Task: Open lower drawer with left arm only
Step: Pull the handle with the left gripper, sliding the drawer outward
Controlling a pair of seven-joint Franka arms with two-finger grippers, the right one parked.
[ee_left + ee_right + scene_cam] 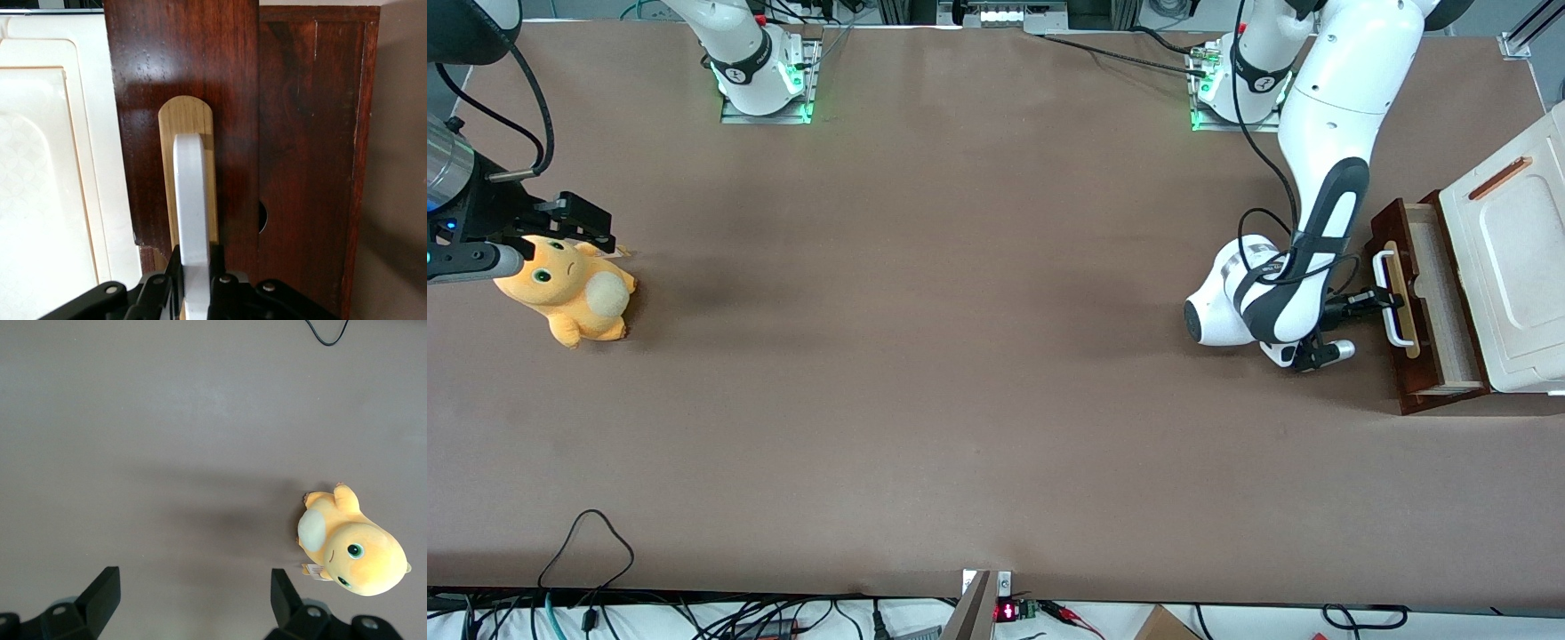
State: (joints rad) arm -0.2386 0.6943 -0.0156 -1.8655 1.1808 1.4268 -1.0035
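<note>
The lower drawer [1394,258] has a dark red-brown front and stands pulled out from the white cabinet, toward the working arm's end of the table. Its pale wood inside [1440,293] shows from above. The white loop handle [1384,271] sits on a pale wood strip [189,123] on the drawer front [187,67]. My left arm's gripper [1371,300] is in front of the drawer, shut on the handle [192,200]. In the left wrist view the gripper [198,280] has a black finger [172,270] pressed against each side of the white loop.
A white moulded panel [1516,258] with a thin copper-brown bar [1500,178] lies above the drawer. A darker wooden panel [307,133] runs beside the drawer front. A yellow plush toy [569,298] lies toward the parked arm's end. Cables [587,542] trail at the table's near edge.
</note>
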